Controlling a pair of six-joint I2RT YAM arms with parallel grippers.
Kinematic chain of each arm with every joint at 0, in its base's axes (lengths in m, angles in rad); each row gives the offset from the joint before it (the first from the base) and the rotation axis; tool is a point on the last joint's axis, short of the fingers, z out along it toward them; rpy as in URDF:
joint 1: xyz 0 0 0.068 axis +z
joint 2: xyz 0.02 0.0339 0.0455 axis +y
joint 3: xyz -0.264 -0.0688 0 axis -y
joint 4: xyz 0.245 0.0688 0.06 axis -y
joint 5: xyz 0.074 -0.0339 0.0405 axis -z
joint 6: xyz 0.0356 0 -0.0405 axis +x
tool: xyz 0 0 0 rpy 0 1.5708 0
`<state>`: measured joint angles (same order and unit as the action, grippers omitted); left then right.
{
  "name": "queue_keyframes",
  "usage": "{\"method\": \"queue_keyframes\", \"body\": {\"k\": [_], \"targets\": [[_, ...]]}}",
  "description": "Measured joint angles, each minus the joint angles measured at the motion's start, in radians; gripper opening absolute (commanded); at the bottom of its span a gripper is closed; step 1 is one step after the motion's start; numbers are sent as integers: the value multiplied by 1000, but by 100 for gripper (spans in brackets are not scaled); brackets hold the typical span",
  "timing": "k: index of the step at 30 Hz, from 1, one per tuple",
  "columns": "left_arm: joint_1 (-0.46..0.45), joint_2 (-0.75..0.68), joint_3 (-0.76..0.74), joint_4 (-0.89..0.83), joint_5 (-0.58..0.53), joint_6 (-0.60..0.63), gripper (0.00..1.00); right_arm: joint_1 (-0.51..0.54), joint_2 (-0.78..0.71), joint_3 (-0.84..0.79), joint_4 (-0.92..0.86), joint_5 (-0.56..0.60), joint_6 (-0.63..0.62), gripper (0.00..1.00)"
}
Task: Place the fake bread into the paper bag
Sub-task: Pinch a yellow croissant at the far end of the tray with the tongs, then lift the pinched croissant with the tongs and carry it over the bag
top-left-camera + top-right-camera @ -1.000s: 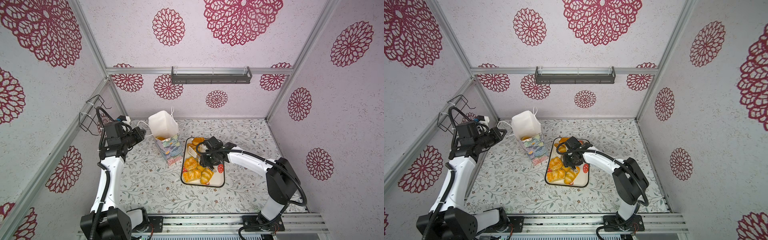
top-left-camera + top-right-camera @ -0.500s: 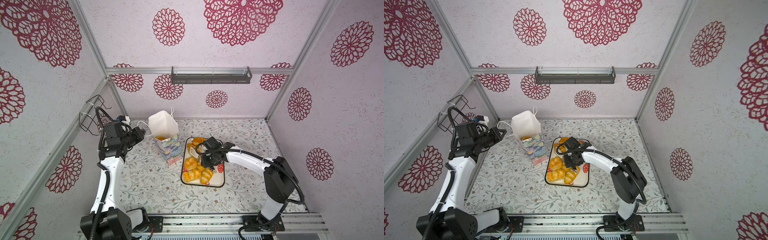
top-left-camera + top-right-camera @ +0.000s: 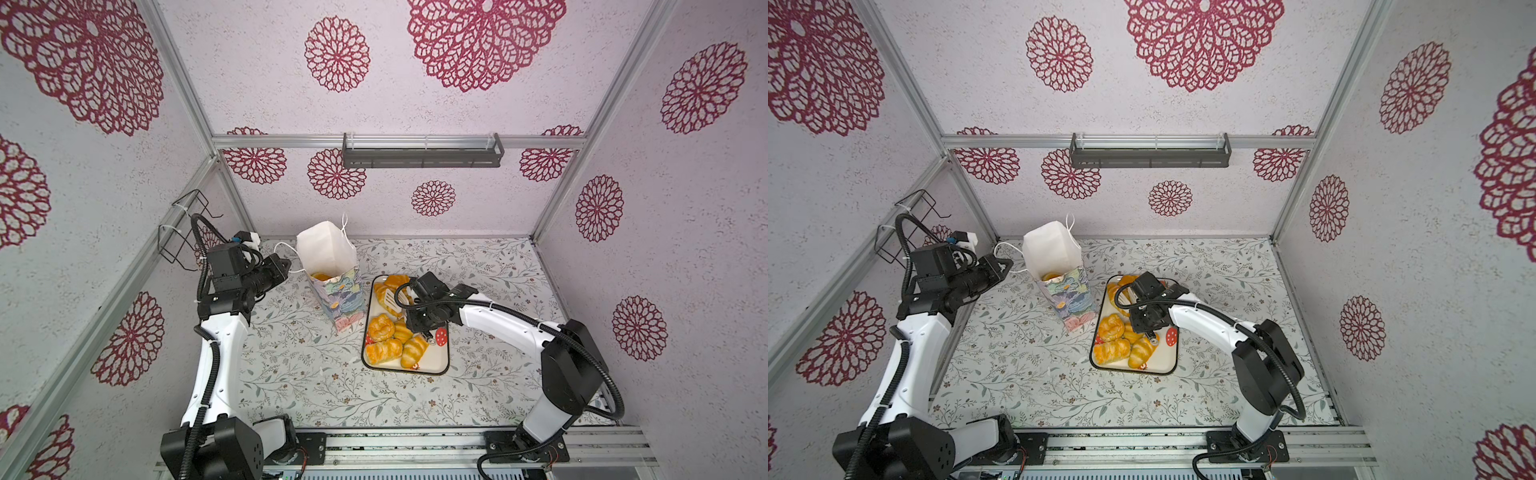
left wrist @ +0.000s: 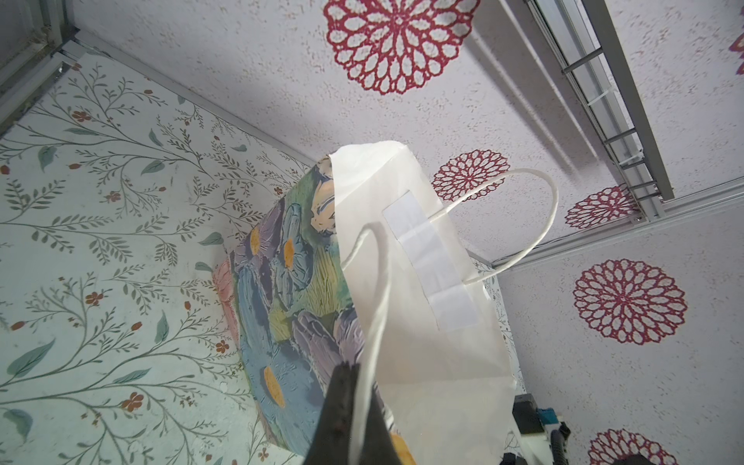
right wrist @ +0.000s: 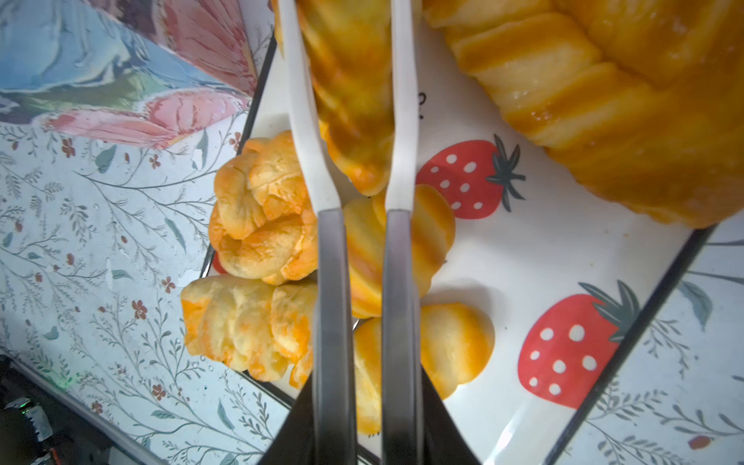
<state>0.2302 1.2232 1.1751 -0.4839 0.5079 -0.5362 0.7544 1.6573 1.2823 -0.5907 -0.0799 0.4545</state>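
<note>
The paper bag stands open at the back left, with one fake bread inside. My left gripper is shut on its white cord handle. Several more pieces of fake bread lie on the strawberry tray. My right gripper is shut on metal tongs. Their white tips clamp a ridged croissant at the tray's far end, next to a large braided loaf.
A black wire basket hangs on the left wall near my left arm. A dark shelf is mounted on the back wall. The bag stands close beside the tray's left edge.
The right wrist has shifted slightly right over the tray's far end and the tongs have narrowed. The left arm and the bag have not moved.
</note>
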Motion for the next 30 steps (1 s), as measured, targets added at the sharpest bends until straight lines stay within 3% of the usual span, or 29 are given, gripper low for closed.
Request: {"method": "queue_keyframes", "body": {"k": [13,30], "targets": [[0,0,0,0,1,-7,0,0,-145,3,-50,32,0,29],[0,0,0,0,2,-8,0,21,-222,106,-58,32,2,29]]}}
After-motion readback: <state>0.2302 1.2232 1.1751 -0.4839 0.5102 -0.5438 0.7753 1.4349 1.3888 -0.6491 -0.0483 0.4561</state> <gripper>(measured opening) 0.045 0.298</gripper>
